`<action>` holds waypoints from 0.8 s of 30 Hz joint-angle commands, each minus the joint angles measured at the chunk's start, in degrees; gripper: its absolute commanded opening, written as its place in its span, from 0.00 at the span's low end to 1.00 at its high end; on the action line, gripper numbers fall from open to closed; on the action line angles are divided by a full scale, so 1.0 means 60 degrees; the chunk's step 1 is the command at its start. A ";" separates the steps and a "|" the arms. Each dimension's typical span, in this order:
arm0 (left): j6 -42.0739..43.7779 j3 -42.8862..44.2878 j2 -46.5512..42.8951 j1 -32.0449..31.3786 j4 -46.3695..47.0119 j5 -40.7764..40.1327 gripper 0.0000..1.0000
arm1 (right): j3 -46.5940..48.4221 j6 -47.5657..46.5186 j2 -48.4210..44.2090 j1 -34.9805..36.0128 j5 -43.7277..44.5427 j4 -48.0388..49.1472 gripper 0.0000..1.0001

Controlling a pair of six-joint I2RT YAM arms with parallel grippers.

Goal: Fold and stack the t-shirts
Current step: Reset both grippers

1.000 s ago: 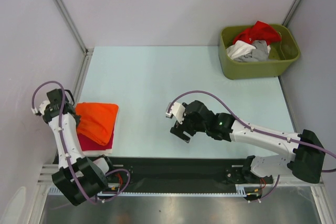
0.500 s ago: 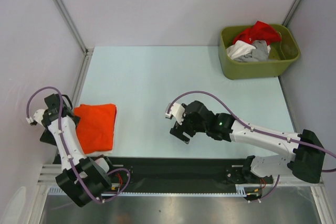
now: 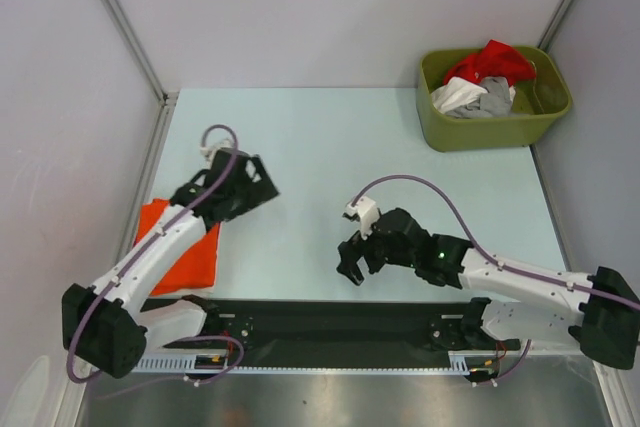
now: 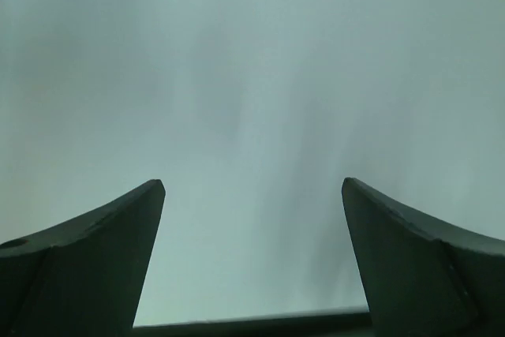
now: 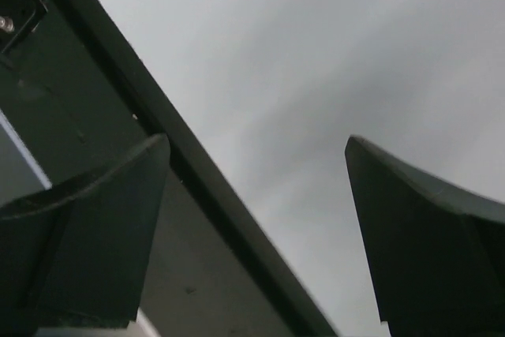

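A folded bright orange t-shirt (image 3: 190, 255) lies at the table's near left, and my left arm crosses over its middle. My left gripper (image 3: 264, 187) is up and to the right of it, over bare table, open and holding nothing. In the left wrist view its fingers (image 4: 95, 258) stand wide apart with only the tabletop between them (image 4: 252, 195). My right gripper (image 3: 352, 263) hovers open near the table's front edge, empty (image 5: 256, 155). Red (image 3: 490, 59), white (image 3: 458, 95) and grey (image 3: 492, 99) t-shirts lie bunched in the bin.
An olive-green bin (image 3: 482, 137) stands at the far right corner. Grey walls close in the table on the left, back and right. A black rail (image 3: 330, 322) runs along the near edge and shows as a dark band (image 5: 118, 219) under my right gripper.
My left gripper opened and let go of the orange t-shirt, then swung right and forward over the table. My right gripper slid a little right and toward the near edge.
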 commanded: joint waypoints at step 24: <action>-0.7227 -1.1054 -0.1897 -0.2679 2.3221 0.5851 1.00 | -0.7241 1.2030 -0.7787 -0.0478 0.3287 0.2884 1.00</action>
